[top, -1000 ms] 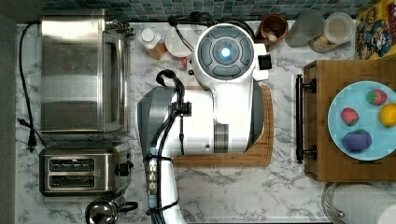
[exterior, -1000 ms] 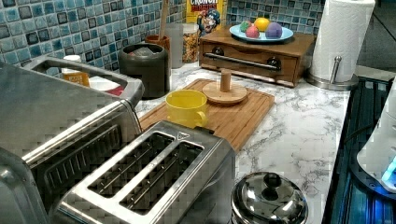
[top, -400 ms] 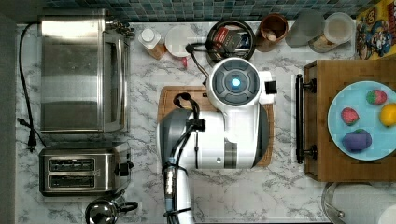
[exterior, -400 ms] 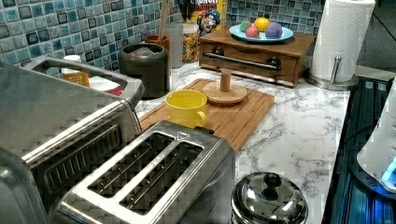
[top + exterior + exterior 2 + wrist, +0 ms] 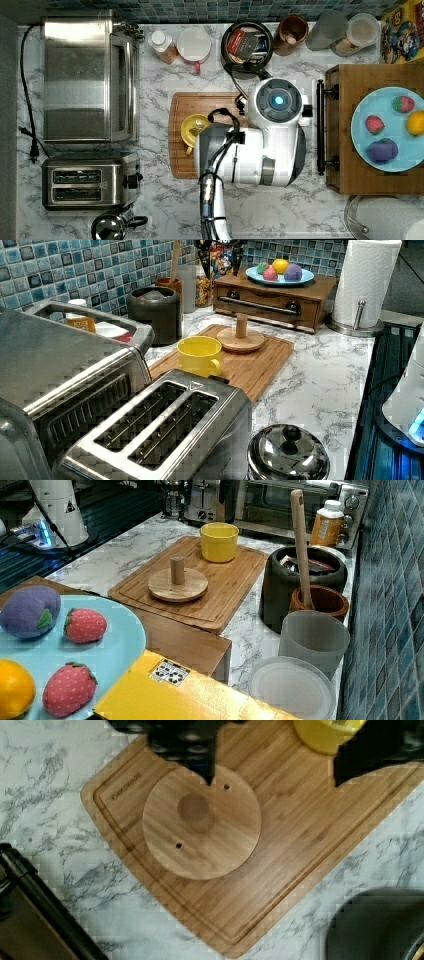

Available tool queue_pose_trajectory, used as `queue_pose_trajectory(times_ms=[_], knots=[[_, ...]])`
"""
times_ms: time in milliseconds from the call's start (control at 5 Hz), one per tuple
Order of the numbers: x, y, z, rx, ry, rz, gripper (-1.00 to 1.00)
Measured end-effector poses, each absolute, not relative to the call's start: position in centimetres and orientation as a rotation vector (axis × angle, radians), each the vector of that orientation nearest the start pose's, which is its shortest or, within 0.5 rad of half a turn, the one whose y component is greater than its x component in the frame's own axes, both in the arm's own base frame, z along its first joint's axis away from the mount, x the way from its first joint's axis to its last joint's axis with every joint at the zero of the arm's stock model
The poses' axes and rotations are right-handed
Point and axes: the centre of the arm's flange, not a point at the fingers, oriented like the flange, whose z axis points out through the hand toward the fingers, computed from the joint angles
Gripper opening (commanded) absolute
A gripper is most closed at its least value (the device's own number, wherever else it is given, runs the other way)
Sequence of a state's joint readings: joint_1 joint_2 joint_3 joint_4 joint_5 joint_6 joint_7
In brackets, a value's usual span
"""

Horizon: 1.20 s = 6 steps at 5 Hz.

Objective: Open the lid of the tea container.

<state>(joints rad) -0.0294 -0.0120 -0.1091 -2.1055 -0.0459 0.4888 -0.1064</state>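
While the gripper hangs over the wooden cutting board, its 2 dark fingers stand wide apart with nothing between them, one tip above the round wooden lid with its central knob, not visibly touching it. That lid lies flat on the board, near the yellow cup. Uncovered, the tea container sits against the tiled wall, off the board, with packets showing inside, beside the brown jar.
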Motion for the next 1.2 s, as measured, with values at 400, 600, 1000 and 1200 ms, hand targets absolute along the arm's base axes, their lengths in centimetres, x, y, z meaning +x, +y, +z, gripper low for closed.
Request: queue_pose_trajectory(times_ms=[400, 600, 1000, 1200], knots=[[50.8, -11.2, 38.4, -2.892, 1.337, 0.047, 1.00], [49.7, -11.8, 36.6, -2.900, 1.372, 0.072, 1.00], [50.5, -11.2, 33.7, -2.901, 1.372, 0.034, 1.00], [50.6, -11.8, 31.4, -2.903, 1.389, 0.068, 1.00]])
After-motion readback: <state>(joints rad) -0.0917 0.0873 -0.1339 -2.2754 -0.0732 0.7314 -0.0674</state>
